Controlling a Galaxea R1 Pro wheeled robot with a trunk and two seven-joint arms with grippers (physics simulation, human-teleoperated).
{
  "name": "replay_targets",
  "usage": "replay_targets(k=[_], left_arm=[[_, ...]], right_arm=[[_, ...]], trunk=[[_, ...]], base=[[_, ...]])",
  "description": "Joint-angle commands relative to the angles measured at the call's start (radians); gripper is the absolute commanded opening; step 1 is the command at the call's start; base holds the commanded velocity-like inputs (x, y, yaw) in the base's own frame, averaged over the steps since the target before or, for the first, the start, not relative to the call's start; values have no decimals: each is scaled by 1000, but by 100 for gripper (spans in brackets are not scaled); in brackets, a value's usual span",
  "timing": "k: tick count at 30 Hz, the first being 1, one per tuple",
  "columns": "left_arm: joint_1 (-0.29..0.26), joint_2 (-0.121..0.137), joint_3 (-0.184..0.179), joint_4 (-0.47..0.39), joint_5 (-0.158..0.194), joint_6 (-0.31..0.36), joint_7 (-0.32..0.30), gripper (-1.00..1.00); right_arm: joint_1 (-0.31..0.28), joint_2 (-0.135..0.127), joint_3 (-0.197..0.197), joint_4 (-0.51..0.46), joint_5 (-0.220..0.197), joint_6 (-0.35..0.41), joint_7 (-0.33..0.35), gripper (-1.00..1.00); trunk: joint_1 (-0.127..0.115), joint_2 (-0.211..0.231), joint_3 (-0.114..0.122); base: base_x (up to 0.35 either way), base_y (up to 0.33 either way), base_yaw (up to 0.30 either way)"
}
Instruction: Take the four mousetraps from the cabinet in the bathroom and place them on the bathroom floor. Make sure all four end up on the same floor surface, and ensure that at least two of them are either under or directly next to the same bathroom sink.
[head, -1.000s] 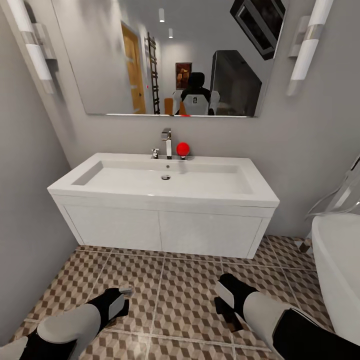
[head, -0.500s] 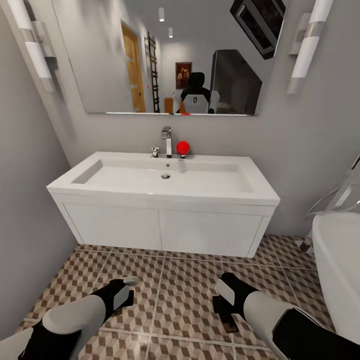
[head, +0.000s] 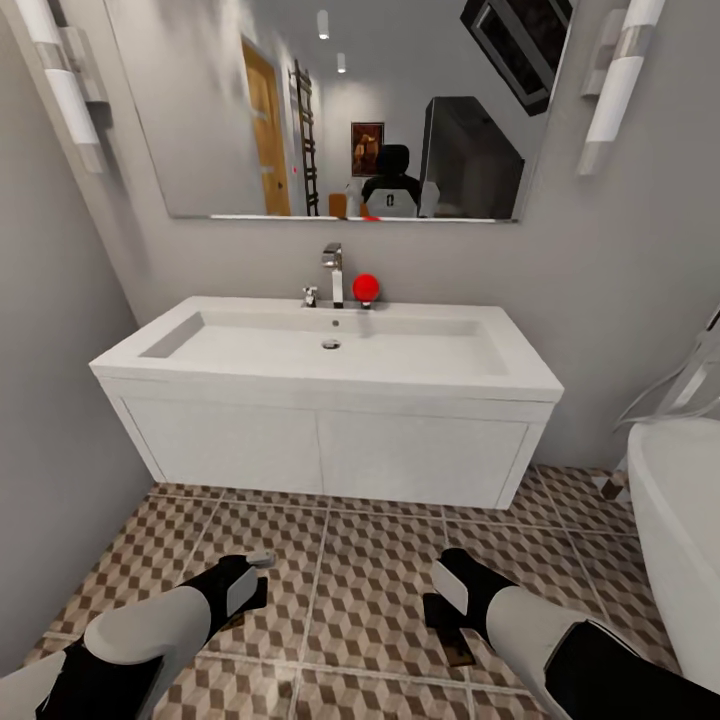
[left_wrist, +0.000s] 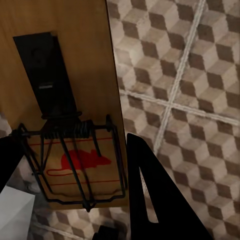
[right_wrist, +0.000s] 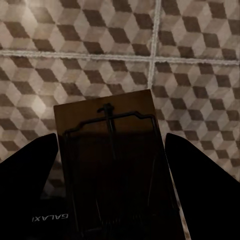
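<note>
Head view: bathtub (head: 680, 530) beside bathroom sink (head: 330, 400).

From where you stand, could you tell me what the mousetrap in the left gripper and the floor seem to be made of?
The mousetrap: apparently a matte wooden board, with orange-brown grain, dark metal wire spring and bar, and a red printed mouse. The floor: seemingly ceramic tile with a brown-beige cube print, pale grout lines and a faint sheen.

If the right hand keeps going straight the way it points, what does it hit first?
Probably the bathroom floor: beyond the mousetrap held in the right hand lies patterned tile, with nothing in between. Depth is unclear.
</note>
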Motion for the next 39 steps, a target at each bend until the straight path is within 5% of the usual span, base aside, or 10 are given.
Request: replay_targets(k=[1, 13, 28, 39], left_arm=[[0, 0, -9, 2, 7, 5, 1, -100], [0, 6, -11, 1, 5, 4, -28, -100], [0, 10, -10, 10, 7, 1, -50, -100], [0, 46, -9, 9, 7, 6, -92, -100]], right_arm=[[0, 0, 7, -2, -11, 2, -8, -100], [0, -9, 4, -2, -12, -1, -5, -100], [0, -4, 6, -2, -14, 2, -4, -100], [0, -4, 7, -2, -11, -2, -5, -100]], trunk=[[4, -8, -4], [50, -92, -51], [50, -92, -51], [50, -92, -51]], base=[[0, 0, 0], [0, 0, 0], [0, 0, 0], [190, -107, 0]])
